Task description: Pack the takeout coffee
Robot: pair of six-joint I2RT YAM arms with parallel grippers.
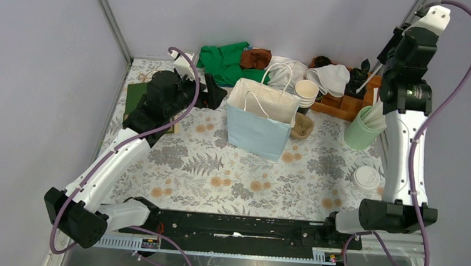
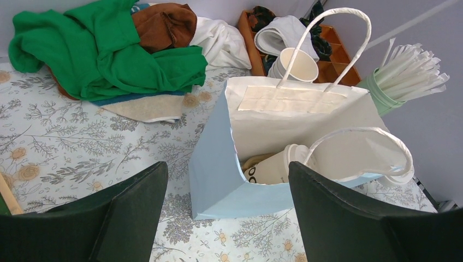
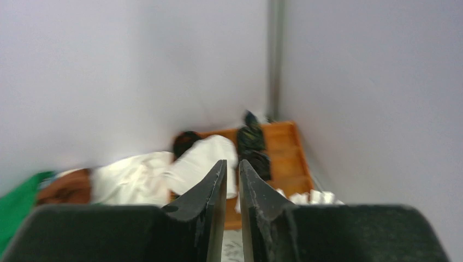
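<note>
A light blue paper bag (image 1: 255, 129) with white handles stands open mid-table. Inside it, in the left wrist view, the takeout coffee (image 2: 273, 167), a pale cup with a white lid, lies tipped on its side against the bag (image 2: 218, 164) wall. My left gripper (image 2: 226, 164) hovers open just left of the bag, both dark fingers empty; from above the left gripper (image 1: 213, 97) sits at the bag's left rim. Another white-lidded cup (image 1: 366, 178) stands on the table at the right. My right gripper (image 3: 232, 164) is raised near the back right corner, its jaws almost together on a white straw.
A stack of lidless cups (image 1: 306, 91) and a brown pulp tray (image 1: 301, 126) sit behind the bag. A green holder of straws (image 1: 364, 126) stands beside an orange wooden tray (image 1: 341, 104). Green, brown and white cloths (image 1: 225, 60) lie along the back wall.
</note>
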